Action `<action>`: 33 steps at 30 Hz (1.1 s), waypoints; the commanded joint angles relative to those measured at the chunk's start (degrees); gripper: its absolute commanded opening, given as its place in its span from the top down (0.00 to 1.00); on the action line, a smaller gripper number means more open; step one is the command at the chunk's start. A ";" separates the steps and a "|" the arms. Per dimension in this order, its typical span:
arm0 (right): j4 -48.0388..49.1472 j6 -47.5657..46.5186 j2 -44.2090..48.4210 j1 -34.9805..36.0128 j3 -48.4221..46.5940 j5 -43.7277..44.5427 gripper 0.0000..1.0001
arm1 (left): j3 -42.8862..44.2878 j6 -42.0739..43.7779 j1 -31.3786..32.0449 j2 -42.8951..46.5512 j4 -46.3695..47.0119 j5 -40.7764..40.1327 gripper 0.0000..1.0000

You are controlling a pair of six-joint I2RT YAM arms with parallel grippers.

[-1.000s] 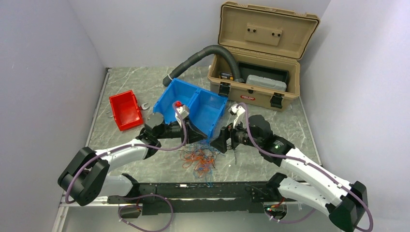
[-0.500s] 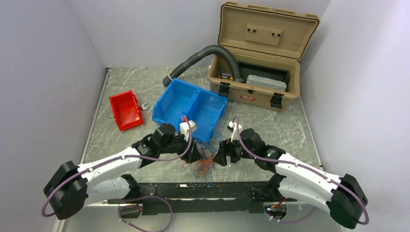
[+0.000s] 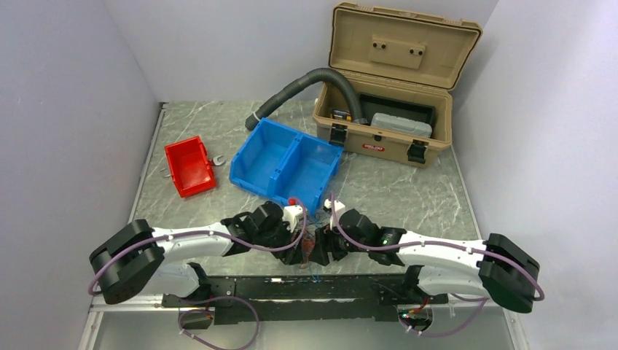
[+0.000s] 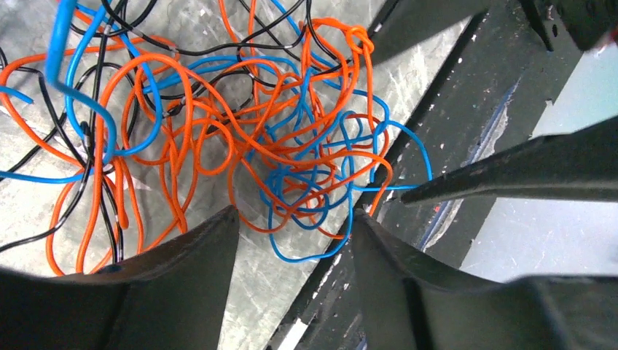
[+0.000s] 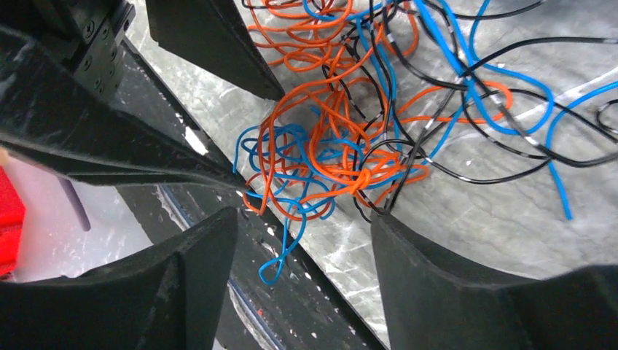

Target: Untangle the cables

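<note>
The cables (image 4: pixel 291 153) are a tangle of thin orange-red, blue and black wires lying on the grey marbled table at its near edge; they also show in the right wrist view (image 5: pixel 342 146) and, mostly hidden by the grippers, in the top view (image 3: pixel 315 248). My left gripper (image 4: pixel 295 219) is open, its fingers standing either side of the clump's near end, low over the table. My right gripper (image 5: pixel 306 215) is open too and faces it from the other side, with a blue loop hanging between its fingers over the black rail. Neither holds a wire.
A black rail (image 3: pixel 291 286) runs along the table's near edge just below the tangle. A blue two-part bin (image 3: pixel 286 162) stands behind it. A red bin (image 3: pixel 189 165) is at the left, with an open tan case (image 3: pixel 386 109) and a grey hose (image 3: pixel 291 95) at the back.
Both arms have come down and toward the near edge, closing in from either side on the tangle. They now cover most of it in the top view.
</note>
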State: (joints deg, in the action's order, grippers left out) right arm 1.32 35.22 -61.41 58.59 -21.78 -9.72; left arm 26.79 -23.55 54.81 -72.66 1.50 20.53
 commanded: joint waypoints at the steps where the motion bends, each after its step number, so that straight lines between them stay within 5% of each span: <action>1: 7.25 2.15 -2.13 2.49 0.78 5.07 0.37 | 2.27 -0.18 0.31 -1.96 5.32 0.37 0.43; 3: 9.13 2.81 -2.26 2.67 1.76 5.76 0.52 | 2.45 0.05 0.28 -2.66 5.79 0.75 0.51; 6: 10.57 3.92 -2.09 2.59 2.44 6.19 0.87 | 2.28 -0.36 0.24 -3.06 7.96 2.53 0.60; 8: 9.05 4.42 -1.21 2.67 2.15 7.15 1.00 | 1.60 -1.10 0.33 -2.87 9.99 3.05 0.92; 9: 7.44 4.66 -0.37 2.58 1.96 8.14 1.00 | 1.50 -1.22 0.32 -2.74 9.77 2.61 1.00; 16: -21.77 12.79 15.52 1.99 -1.64 34.87 1.00 | 0.24 -1.94 -0.23 5.57 0.79 -7.05 1.00; 21: -46.07 31.61 24.50 -0.07 -7.60 53.48 1.00 | -1.55 -7.55 -2.33 13.62 -9.21 -19.67 1.00; 24: -61.89 47.75 26.45 -0.31 -12.01 63.52 1.00 | -1.75 -10.01 -4.69 17.89 -14.67 -24.20 1.00; 33: -84.31 55.94 21.07 -2.39 -28.15 80.55 1.00 | 2.24 -16.64 -11.13 25.05 -30.83 -34.14 1.00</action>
State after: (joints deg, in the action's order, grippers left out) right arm -62.89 84.20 -37.56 57.80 -42.92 53.23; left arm 26.50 -37.85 47.79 -49.32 -14.85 -3.40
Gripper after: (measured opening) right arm 0.013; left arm 0.014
